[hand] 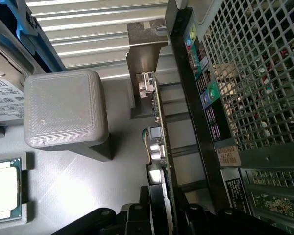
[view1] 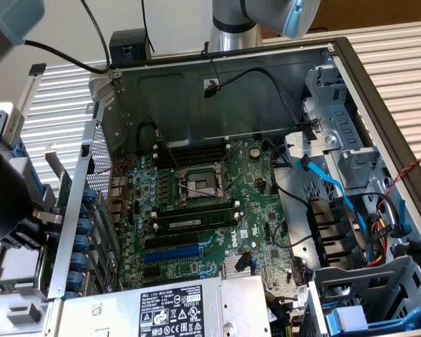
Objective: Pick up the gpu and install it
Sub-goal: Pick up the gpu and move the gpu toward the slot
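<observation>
From here, nearest thing up is the gripper [hand: 161, 213]: it's closed about halfway and pinching the gpu [hand: 158, 122], with a black finger [hand: 132, 215] on each face. So I've got hold of the card, seen edge-on, with its silver bracket [hand: 144, 49] at the far end. The card's outside the case [view1: 196, 98], just beside the rear grille [hand: 255, 68]. On its other side sit a grey block [hand: 63, 107] and a cpu [hand: 5, 188]. Further off, the motherboard [view1: 196, 203] lies in the open case.

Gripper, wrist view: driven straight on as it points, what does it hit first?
The gpu, edge-on right at the gripper. Depth is unclear, so it may already be touching. Behind it lies the grey tray.
</observation>
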Robot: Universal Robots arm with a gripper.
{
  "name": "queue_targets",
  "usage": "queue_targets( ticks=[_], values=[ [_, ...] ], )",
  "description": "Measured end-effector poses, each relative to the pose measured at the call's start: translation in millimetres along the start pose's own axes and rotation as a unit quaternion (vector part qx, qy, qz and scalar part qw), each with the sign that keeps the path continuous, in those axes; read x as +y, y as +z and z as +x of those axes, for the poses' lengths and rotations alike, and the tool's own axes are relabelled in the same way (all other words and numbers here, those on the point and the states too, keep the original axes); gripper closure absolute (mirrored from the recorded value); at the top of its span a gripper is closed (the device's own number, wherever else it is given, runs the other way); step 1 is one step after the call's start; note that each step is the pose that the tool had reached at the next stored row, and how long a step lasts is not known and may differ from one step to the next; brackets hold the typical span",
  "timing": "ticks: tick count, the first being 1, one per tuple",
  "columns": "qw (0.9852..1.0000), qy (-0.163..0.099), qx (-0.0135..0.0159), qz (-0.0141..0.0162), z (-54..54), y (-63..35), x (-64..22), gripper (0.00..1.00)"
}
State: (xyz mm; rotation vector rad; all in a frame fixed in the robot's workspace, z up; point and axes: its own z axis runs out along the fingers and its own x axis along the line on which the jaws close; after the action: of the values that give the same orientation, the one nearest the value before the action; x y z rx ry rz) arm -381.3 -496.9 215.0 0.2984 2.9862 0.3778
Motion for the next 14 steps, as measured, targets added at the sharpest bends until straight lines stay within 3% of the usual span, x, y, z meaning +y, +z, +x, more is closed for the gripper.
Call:
queue_targets(
  ticks=[14],
  values=[
    [1.0,0.0,-0.0003,-0.0005,6.3,-12.8,1.3,0.7]
  ],
)
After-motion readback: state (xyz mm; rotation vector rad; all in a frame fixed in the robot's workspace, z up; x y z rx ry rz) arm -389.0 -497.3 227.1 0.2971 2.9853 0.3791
